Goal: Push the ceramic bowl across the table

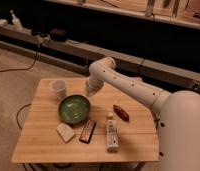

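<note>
One desk (40,107) of pale lengthwise wooden planks carries six things. There is one ceramic bowl (74,108), round, shallow and glossy green, left of centre. With it are one small white cup (59,88), one pale wedge (66,132), one dark flat bar (87,131), one light tube (111,132) and one reddish oblong piece (121,112). The end effector (90,90) hangs just beyond the bowl's far rim; how far open it is cannot be told.

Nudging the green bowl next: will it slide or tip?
Likely slides rather than tips: the ceramic bowl sits wide and shallow on the flat table. Glossy glaze suggests the gripper, just beyond its far-right rim, might slip off. Rigid, probably breakable.
</note>
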Robot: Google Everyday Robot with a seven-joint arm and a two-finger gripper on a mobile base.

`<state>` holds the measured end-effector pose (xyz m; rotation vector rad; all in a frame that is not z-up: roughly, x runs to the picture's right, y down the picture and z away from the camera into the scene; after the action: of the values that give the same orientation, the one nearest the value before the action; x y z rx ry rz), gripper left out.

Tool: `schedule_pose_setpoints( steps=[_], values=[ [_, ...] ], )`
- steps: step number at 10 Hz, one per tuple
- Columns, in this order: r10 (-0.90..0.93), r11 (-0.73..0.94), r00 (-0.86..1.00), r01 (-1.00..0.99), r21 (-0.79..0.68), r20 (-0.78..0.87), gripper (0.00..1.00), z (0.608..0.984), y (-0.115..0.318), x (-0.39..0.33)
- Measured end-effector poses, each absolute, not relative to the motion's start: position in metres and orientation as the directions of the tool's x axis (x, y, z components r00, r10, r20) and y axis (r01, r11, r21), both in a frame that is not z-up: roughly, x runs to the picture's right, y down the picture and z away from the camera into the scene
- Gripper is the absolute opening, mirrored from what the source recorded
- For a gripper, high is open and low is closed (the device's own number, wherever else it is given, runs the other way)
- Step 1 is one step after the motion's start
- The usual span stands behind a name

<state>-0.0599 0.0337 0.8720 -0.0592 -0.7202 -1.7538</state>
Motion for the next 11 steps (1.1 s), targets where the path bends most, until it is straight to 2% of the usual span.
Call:
schedule_pose_setpoints(
  steps=[2, 6, 11],
  values=[
    [-0.851, -0.152, -0.347, 0.881, 0.448, 0.393, 0.05, 0.878, 0.037, -0.086],
    [-0.802, -0.178, -0.388, 0.881, 0.439, 0.454, 0.05, 0.9, 0.071, -0.109],
    [-0.79, -0.167, -0.333, 0.924, 0.343, 0.515, 0.05, 0.936, 0.073, -0.068]
  ],
)
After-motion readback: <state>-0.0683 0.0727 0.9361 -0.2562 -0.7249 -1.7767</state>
